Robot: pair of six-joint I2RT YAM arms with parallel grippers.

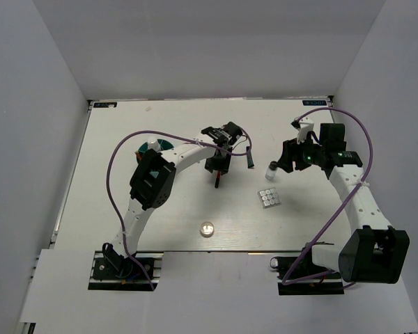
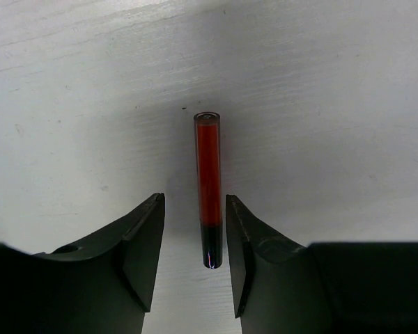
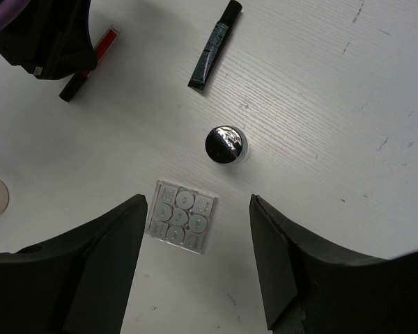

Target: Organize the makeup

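A red lip gloss tube with a black end lies on the table between the fingers of my left gripper. The jaws are open and stand on either side without touching it. From above the left gripper is over the lip gloss. My right gripper is open and empty, hovering above the square grey-panned palette and a small white bottle with a black cap. The short black tube lies beyond. The tiny round jar sits near the front edge.
The teal round holder stands at the left behind the left arm, with a white bottle in it. Purple cables loop over both arms. White walls close in the table on three sides.
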